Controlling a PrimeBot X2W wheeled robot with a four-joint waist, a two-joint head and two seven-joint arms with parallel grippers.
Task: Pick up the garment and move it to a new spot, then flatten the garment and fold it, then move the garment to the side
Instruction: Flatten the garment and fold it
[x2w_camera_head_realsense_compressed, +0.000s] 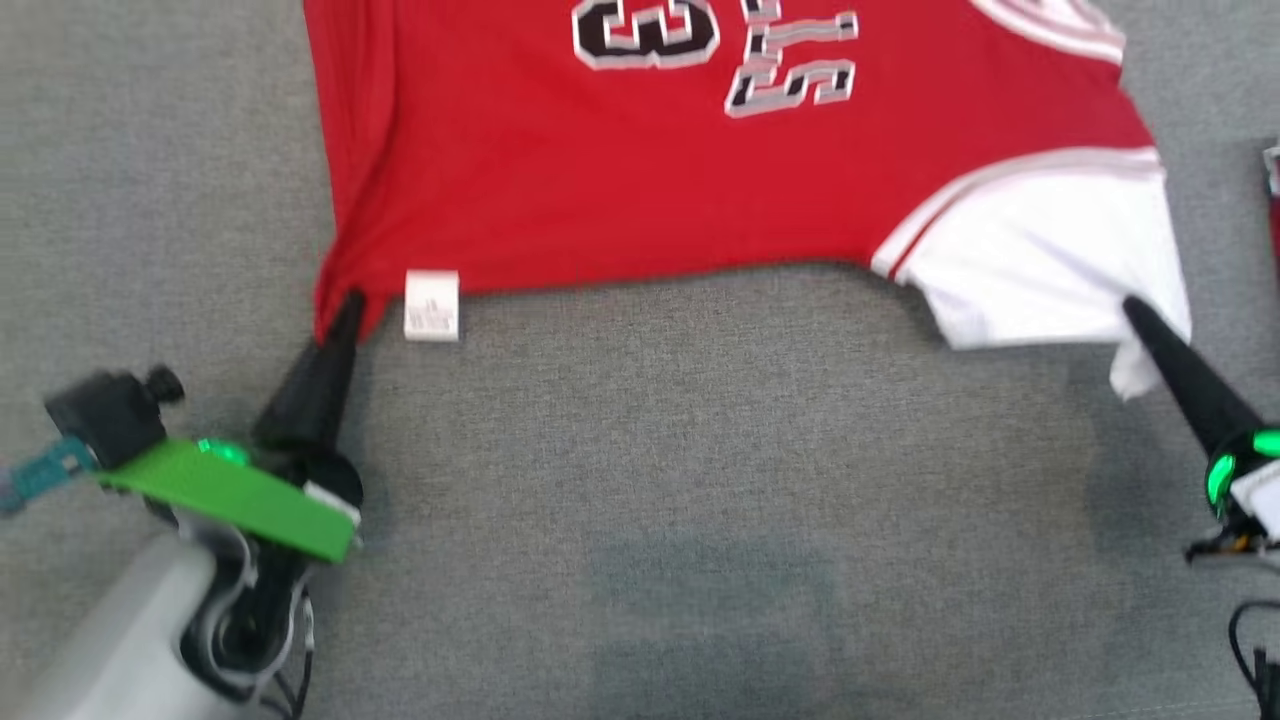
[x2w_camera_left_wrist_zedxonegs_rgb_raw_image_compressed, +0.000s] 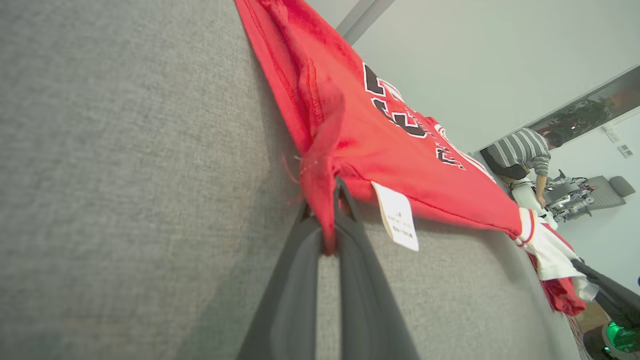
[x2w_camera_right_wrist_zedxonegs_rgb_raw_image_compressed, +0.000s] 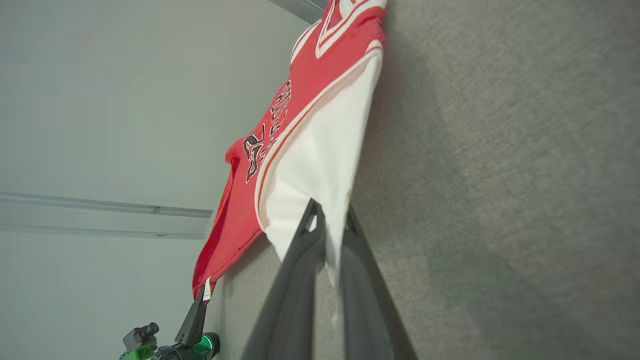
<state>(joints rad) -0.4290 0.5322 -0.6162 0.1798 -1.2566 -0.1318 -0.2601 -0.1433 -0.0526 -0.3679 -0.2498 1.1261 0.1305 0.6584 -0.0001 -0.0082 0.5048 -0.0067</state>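
Note:
The garment (x2w_camera_head_realsense_compressed: 640, 170) is a red jersey with black-and-white lettering and a white side panel, spread on the grey felt surface at the top of the head view. My left gripper (x2w_camera_head_realsense_compressed: 350, 305) is shut on its near red corner, beside a white care label (x2w_camera_head_realsense_compressed: 432, 305). In the left wrist view that corner (x2w_camera_left_wrist_zedxonegs_rgb_raw_image_compressed: 325, 190) bunches between my dark fingers (x2w_camera_left_wrist_zedxonegs_rgb_raw_image_compressed: 295, 290). My right gripper (x2w_camera_head_realsense_compressed: 1135, 310) is shut on the white panel's near corner. The right wrist view has the white cloth (x2w_camera_right_wrist_zedxonegs_rgb_raw_image_compressed: 320, 170) pinched between the fingers (x2w_camera_right_wrist_zedxonegs_rgb_raw_image_compressed: 295, 290), and the left gripper (x2w_camera_right_wrist_zedxonegs_rgb_raw_image_compressed: 197, 312) far off.
Grey felt (x2w_camera_head_realsense_compressed: 660, 480) stretches bare toward me below the jersey. A red and white item (x2w_camera_head_realsense_compressed: 1272, 200) lies at the right edge. A person in a striped top (x2w_camera_left_wrist_zedxonegs_rgb_raw_image_compressed: 520, 155) bends over equipment far behind, seen from the left wrist.

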